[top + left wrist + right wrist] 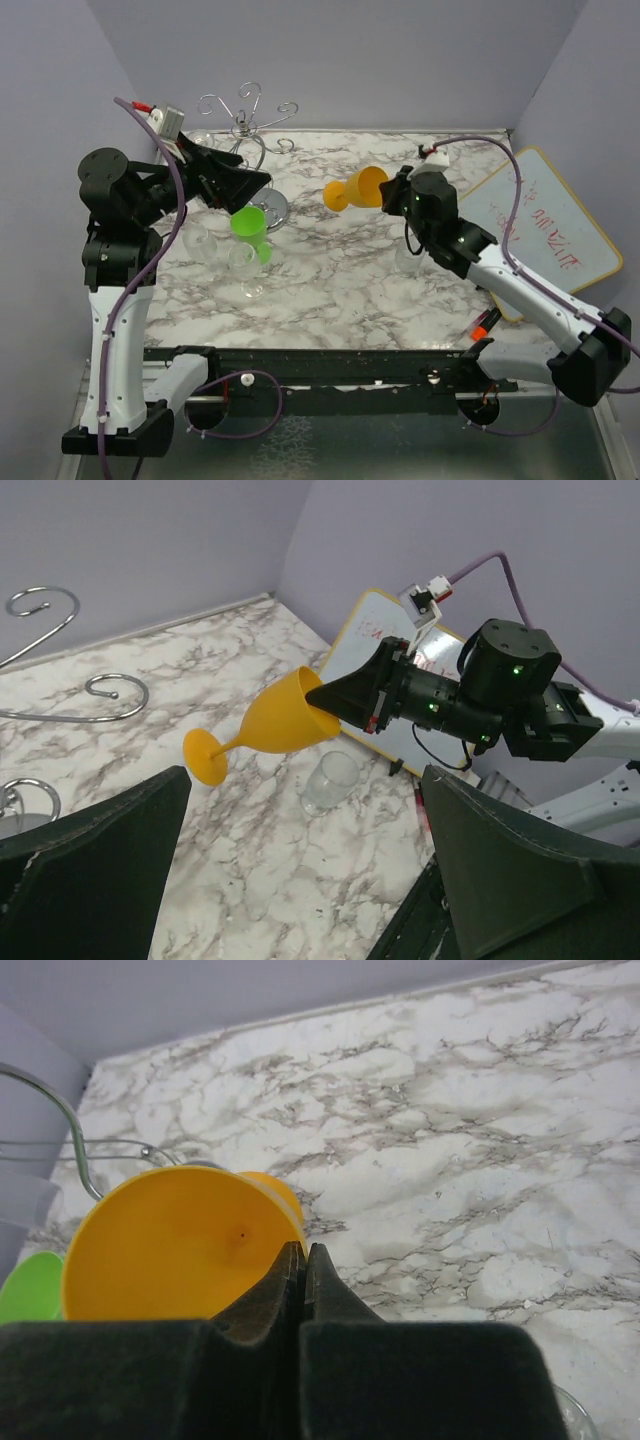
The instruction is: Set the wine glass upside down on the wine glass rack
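Observation:
An orange plastic wine glass (358, 188) hangs on its side above the marble table, foot toward the rack. My right gripper (393, 190) is shut on its rim, one finger inside the bowl. The left wrist view shows the glass (275, 720) and the right wrist view shows its bowl (170, 1245) at my right gripper (303, 1250). The silver wire wine glass rack (245, 115) stands at the back left, its round base (272, 208) left of the glass. My left gripper (255, 183) is open and empty beside the rack (115, 690).
A green wine glass (250, 228) lies below my left gripper, with clear glasses (245, 270) beside it. Another clear glass (328, 780) stands under the right arm. A whiteboard (545, 225) lies at the right edge. Walls close the back and sides.

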